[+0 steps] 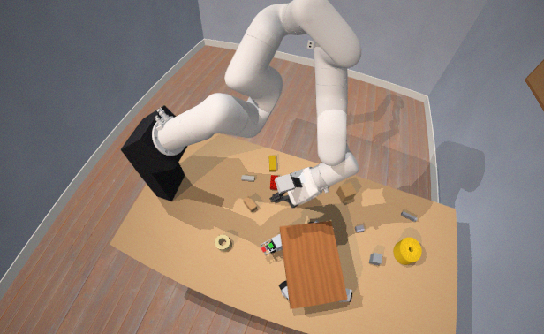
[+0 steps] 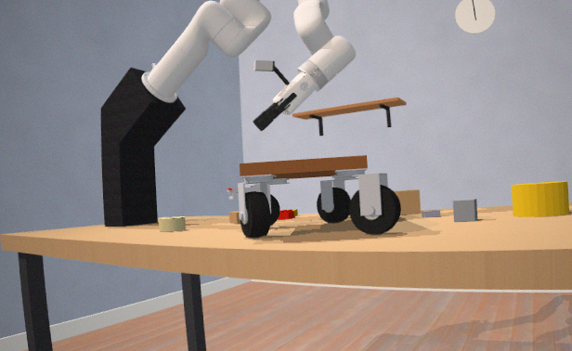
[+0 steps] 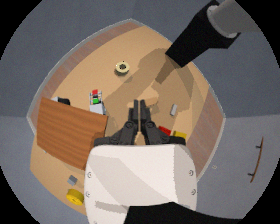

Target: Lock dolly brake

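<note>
The dolly (image 1: 313,262) has a brown wooden deck and black wheels and stands on the table; it also shows in the side view (image 2: 315,195) and in the wrist view (image 3: 67,129). Its brake pedal (image 1: 267,247) sticks out at the deck's far left corner, with a red end and a green end; it shows small in the side view (image 2: 229,191) and in the wrist view (image 3: 94,102). Which end is lower I cannot tell. My gripper (image 1: 276,197) (image 2: 264,122) is shut and empty, high above the table, behind the dolly, fingers together in the wrist view (image 3: 140,115).
Around lie a red block (image 1: 274,181), a yellow block (image 1: 273,163), a tan block (image 1: 250,204), a cream tape roll (image 1: 223,239), a cardboard box (image 1: 347,192), grey cubes (image 1: 376,259), a yellow cylinder (image 1: 407,251). The black arm base (image 1: 154,155) stands at the table's left.
</note>
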Action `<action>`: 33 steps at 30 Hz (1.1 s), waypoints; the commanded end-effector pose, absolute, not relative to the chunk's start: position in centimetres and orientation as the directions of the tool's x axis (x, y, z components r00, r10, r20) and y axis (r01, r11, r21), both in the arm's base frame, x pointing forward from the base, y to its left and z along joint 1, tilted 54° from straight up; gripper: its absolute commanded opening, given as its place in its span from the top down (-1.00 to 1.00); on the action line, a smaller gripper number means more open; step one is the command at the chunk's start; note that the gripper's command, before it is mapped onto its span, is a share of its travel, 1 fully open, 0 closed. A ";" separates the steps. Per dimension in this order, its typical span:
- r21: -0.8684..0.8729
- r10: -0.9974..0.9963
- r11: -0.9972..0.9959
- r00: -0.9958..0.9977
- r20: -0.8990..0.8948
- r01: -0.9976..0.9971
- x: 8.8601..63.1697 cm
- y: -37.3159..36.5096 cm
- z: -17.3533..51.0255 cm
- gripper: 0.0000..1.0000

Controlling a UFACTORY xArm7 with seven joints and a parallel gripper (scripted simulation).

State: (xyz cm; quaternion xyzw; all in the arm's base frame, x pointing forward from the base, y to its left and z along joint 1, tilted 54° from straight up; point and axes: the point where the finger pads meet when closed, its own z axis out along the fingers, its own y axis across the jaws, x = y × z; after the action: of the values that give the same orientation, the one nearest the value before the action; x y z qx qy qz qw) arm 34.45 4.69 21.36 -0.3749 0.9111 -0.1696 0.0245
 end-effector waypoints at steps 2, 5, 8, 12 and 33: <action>-0.270 -0.664 0.729 -0.745 -0.056 -0.629 35.4 5.1 21.1 1.00; -0.270 -0.664 0.729 -0.745 -0.056 -0.629 35.4 5.1 21.1 1.00; -0.270 -0.664 0.729 -0.745 -0.056 -0.629 35.4 5.1 21.1 1.00; -0.216 -0.619 0.782 -0.769 -0.161 -0.584 36.1 5.2 21.1 1.00; -0.097 -0.481 0.872 -0.805 -0.348 -0.480 37.6 4.8 21.4 1.00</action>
State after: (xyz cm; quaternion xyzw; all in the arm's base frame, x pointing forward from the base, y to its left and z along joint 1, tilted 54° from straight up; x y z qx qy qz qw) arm 37.50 4.72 21.33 -0.2550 0.9505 -0.0058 0.1776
